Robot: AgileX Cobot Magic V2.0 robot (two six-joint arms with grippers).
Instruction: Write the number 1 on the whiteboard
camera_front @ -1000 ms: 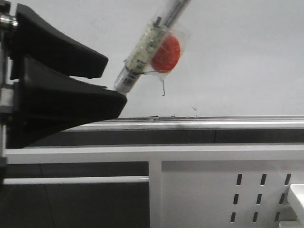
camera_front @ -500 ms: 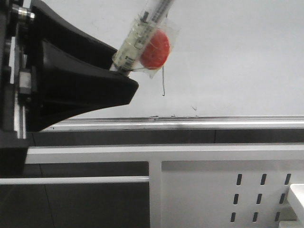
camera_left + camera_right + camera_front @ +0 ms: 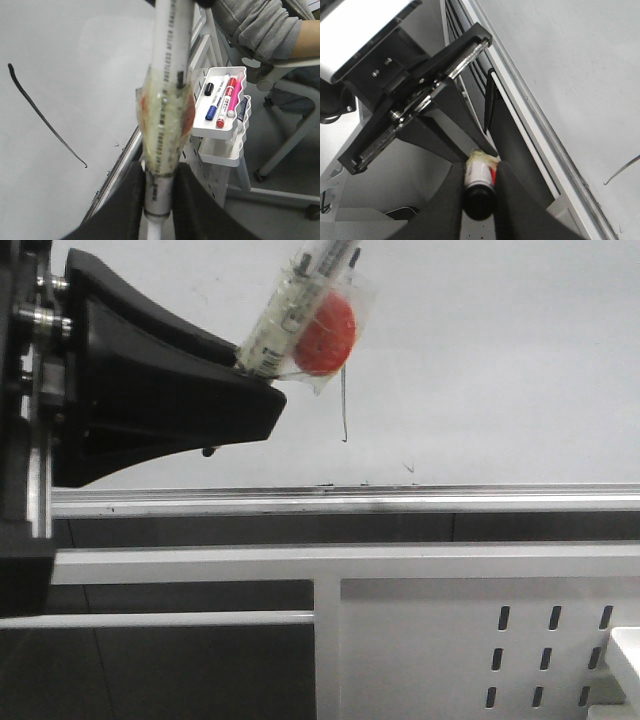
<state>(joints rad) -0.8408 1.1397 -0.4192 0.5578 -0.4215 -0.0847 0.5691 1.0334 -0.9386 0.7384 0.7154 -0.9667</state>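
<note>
The whiteboard (image 3: 500, 360) fills the back, with its silver rail (image 3: 400, 500) along the bottom. The number 1 (image 3: 343, 405) is a thin black stroke with a small hook at its lower end. It also shows in the left wrist view (image 3: 42, 117), and its end shows in the right wrist view (image 3: 622, 174). My left gripper (image 3: 255, 375) is shut on the marker (image 3: 290, 310), which is wrapped in clear tape with a red patch (image 3: 325, 333). The marker sits just left of the stroke's top. My right gripper (image 3: 480, 200) is shut on the marker's black end (image 3: 480, 192) and is outside the front view.
A white panel with slotted holes (image 3: 480, 640) stands below the rail. A white tray (image 3: 235, 131) holding several markers hangs on it. A seated person in grey (image 3: 260, 25) is beyond the tray. The left gripper's body (image 3: 420, 100) fills the upper left part of the right wrist view.
The left gripper has moved up and slightly left with the marker. More of the black stroke now shows below the taped part.
</note>
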